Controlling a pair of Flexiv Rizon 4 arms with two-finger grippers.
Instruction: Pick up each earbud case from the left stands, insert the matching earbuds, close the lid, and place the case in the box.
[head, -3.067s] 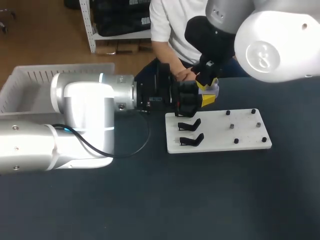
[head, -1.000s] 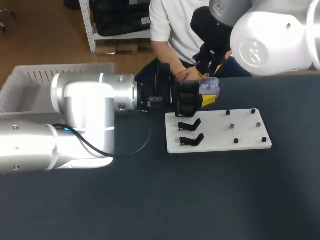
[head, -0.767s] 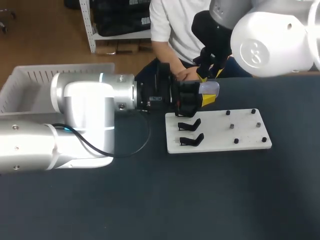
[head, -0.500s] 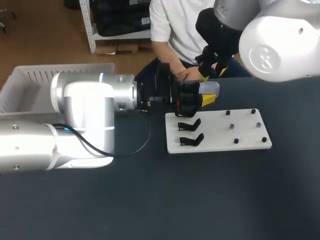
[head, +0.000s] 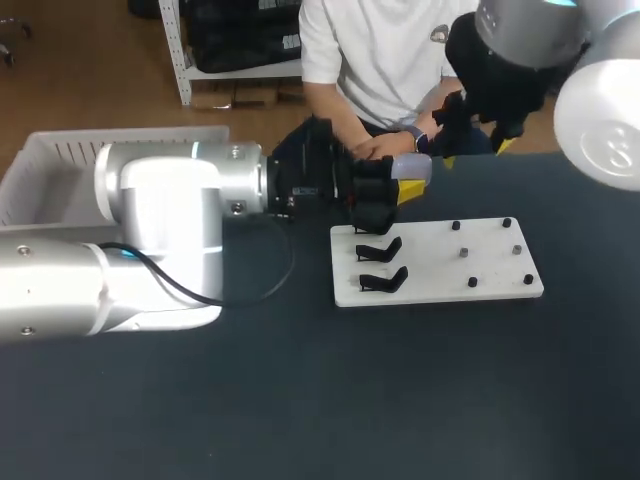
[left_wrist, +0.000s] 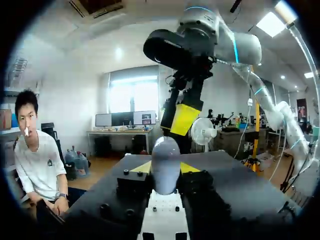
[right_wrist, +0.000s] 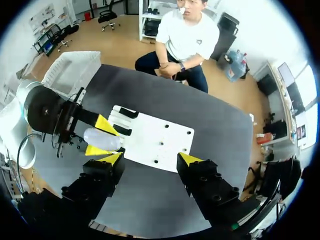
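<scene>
Here, the left gripper (head: 405, 184) clamps the case (head: 414, 169) at upper centre; the right gripper (head: 475, 150) hangs wide open, upper right.

Closed lilac earbud case (head: 417, 168) clamped in left end effector (right_wrist: 102, 137)

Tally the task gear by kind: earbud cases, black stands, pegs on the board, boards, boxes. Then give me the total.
earbud case: 1, in the left gripper
black stands: 2 in view
small pegs: 6
white board: 1
white box: 1
Total: 11
</scene>
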